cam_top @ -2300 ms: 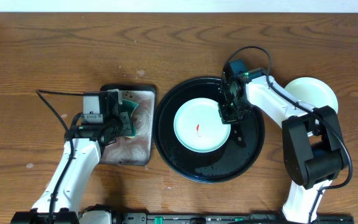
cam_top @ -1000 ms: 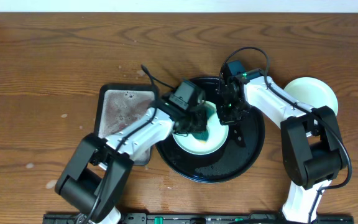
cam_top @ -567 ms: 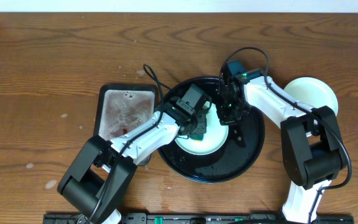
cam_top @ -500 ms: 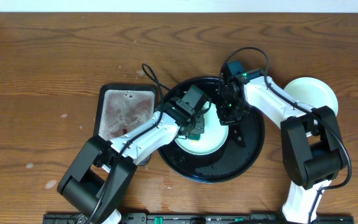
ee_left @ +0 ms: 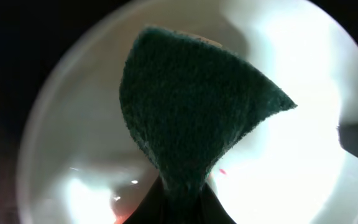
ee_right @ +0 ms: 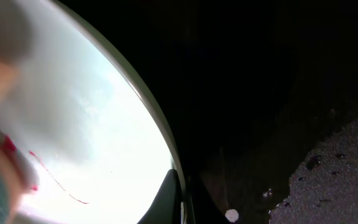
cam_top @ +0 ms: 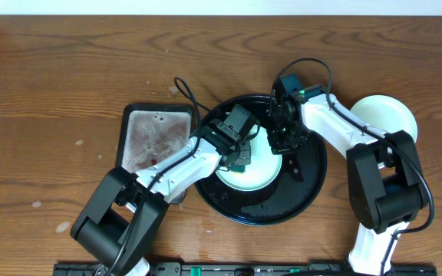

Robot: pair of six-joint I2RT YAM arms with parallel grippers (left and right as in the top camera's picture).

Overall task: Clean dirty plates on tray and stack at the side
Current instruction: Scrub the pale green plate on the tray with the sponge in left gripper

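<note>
Leaving the grey tray [cam_top: 140,142], the left gripper [cam_top: 241,159] had swung onto the pale plate [cam_top: 258,176] — jaws clamped on a green sponge [ee_left: 191,118] pressed against it. The right gripper [cam_top: 281,139] pinched that plate's rim — inside the black tray [cam_top: 301,201].

Glossy black tray [cam_top: 282,203], smooth pale plate [cam_top: 258,173], rough green sponge [ee_left: 191,115]
</note>
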